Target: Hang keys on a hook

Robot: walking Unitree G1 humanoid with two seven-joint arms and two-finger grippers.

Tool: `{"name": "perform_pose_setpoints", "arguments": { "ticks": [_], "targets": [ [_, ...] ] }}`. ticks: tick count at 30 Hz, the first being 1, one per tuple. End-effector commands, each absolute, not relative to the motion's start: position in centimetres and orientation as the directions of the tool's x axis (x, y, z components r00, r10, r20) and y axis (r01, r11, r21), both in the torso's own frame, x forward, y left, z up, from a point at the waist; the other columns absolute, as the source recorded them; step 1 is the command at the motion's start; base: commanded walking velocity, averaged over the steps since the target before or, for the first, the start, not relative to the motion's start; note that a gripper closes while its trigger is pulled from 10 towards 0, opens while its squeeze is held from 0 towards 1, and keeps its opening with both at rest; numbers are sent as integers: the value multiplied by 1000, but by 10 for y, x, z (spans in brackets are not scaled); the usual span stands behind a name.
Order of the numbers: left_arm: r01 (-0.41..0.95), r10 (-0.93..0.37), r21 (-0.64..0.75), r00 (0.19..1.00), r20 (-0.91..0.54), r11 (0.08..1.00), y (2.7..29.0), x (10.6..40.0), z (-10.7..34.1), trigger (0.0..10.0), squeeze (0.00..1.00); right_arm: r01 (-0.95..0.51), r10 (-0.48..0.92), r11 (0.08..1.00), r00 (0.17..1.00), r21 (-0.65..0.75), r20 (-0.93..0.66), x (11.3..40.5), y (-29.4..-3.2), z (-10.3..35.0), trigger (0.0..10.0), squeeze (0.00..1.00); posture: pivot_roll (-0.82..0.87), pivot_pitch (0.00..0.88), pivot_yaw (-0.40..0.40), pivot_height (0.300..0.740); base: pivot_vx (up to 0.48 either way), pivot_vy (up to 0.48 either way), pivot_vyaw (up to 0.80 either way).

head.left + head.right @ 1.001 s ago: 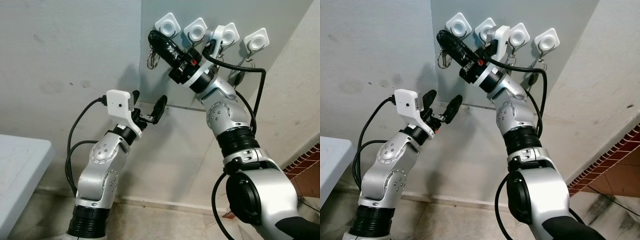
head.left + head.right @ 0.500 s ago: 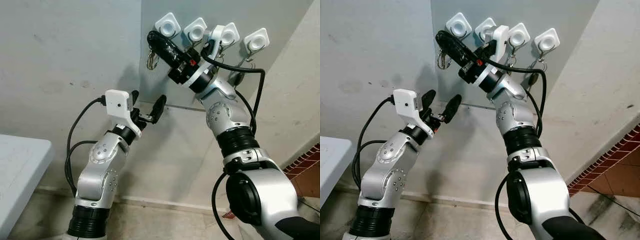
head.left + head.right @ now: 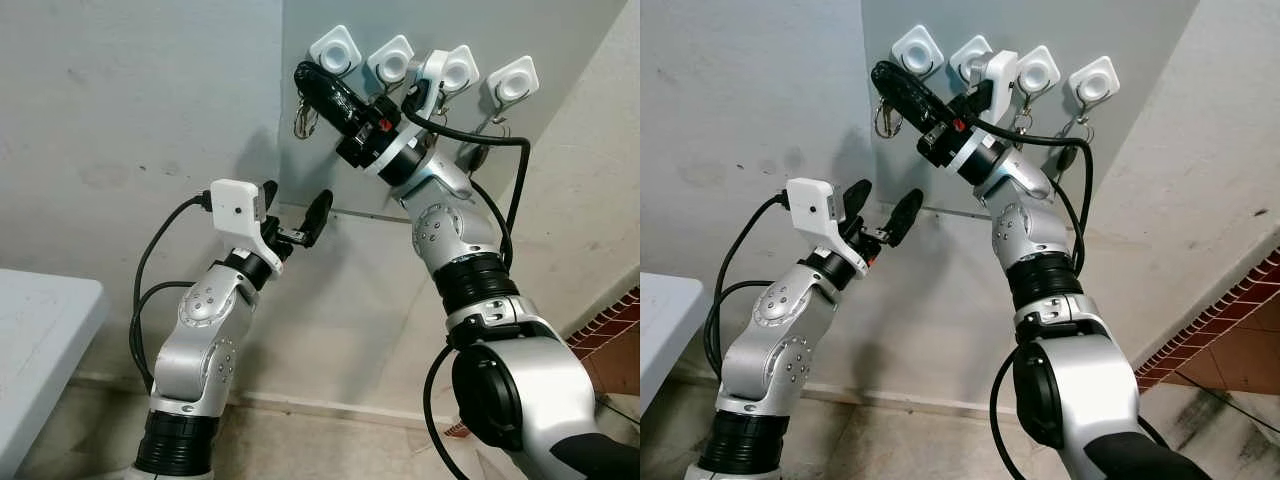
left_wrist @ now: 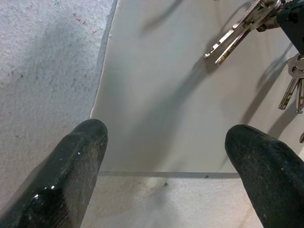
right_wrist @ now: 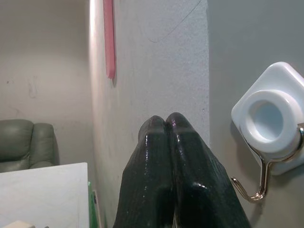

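Holding keys (image 3: pixel 303 118) pinched shut, the right hand (image 3: pixel 306 78) sits at the hook's (image 3: pixel 335 50) seven o'clock; hanging remains. Left hand (image 3: pixel 297 213) gapes empty.

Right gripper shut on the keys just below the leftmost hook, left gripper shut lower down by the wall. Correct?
Not quite: the left gripper is open, fingers wide apart in the left wrist view. The right gripper is shut on the keys below the leftmost hook.
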State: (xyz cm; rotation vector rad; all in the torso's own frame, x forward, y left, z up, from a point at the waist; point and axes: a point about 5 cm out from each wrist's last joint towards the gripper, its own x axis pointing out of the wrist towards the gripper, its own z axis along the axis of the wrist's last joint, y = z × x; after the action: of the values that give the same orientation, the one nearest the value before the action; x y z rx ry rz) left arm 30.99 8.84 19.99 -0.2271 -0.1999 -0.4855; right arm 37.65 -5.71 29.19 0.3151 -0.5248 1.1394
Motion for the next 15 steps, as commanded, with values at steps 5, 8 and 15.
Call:
{"name": "perform_pose_setpoints", "arguments": {
  "ticks": [5, 8, 15],
  "targets": [
    [498, -448, -164, 853, 267, 851, 82, 309, 207, 10000, 0, -898, 740, 436, 319, -62, 592, 377, -65, 311, 10000, 0, 6, 51, -93, 740, 0, 0, 0],
    [500, -449, -165, 853, 267, 850, 81, 309, 206, 10000, 0, -896, 734, 440, 319, -61, 600, 375, -69, 308, 10000, 0, 4, 53, -93, 740, 0, 0, 0],
    [503, -453, -165, 851, 266, 848, 81, 309, 204, 10000, 0, -907, 752, 417, 308, -58, 583, 365, -71, 291, 10000, 0, -2, 50, -89, 740, 0, 0, 0]
  ]
}}
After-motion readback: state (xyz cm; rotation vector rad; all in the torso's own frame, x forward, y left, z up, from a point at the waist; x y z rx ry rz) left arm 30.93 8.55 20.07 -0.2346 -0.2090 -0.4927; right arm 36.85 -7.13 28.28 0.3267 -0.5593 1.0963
